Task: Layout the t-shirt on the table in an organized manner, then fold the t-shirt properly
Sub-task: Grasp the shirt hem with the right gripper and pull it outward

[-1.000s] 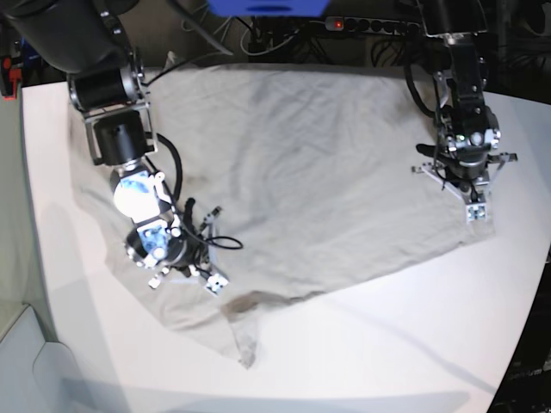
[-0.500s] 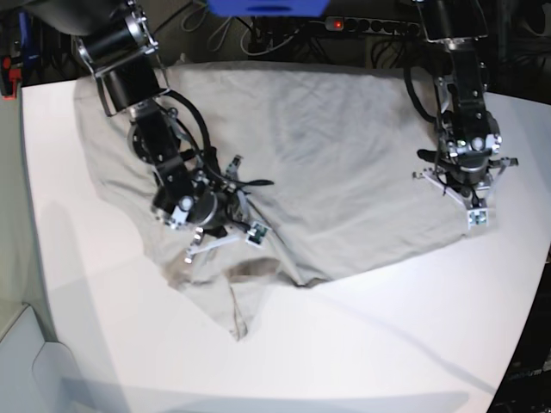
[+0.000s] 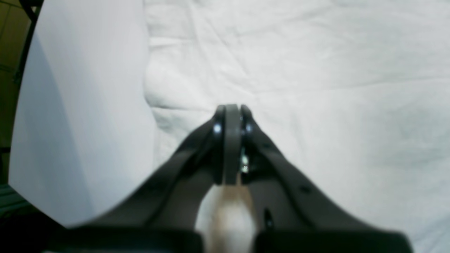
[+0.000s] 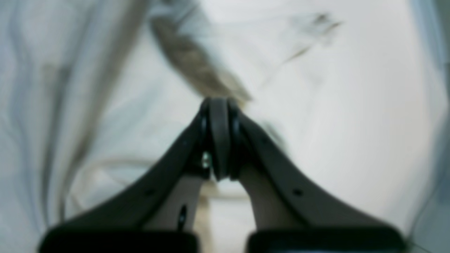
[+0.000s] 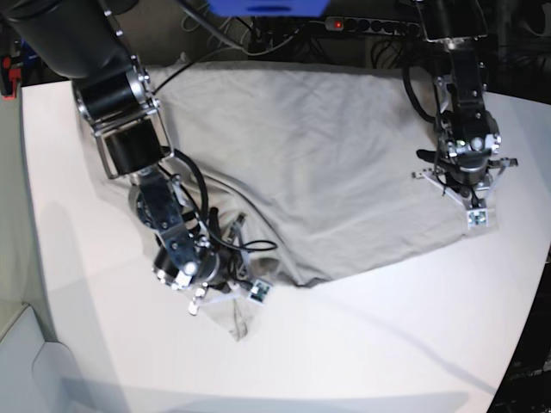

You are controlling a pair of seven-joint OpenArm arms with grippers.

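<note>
On the base view's left side, the right pincer (image 5: 225,291) has swung back toward the near edge of the worktop (image 5: 387,344). Half a second ago it sat further in over the cloth; now it is higher, near the trailing sleeve point. Its jaws are fully closed, and the right wrist view shows a dark fold of the t-shirt (image 5: 310,163) lying beyond the tips, so they appear empty, though motion blur leaves that uncertain. The lower left part of the shirt has drawn in and rucked up beside it, so that corner looks less flat than before.

Across to the right, the left pincer (image 5: 472,200) has not moved. It is closed and hovering over the shirt's right edge. My judgement: this is spreading work, and folding has not yet begun.
</note>
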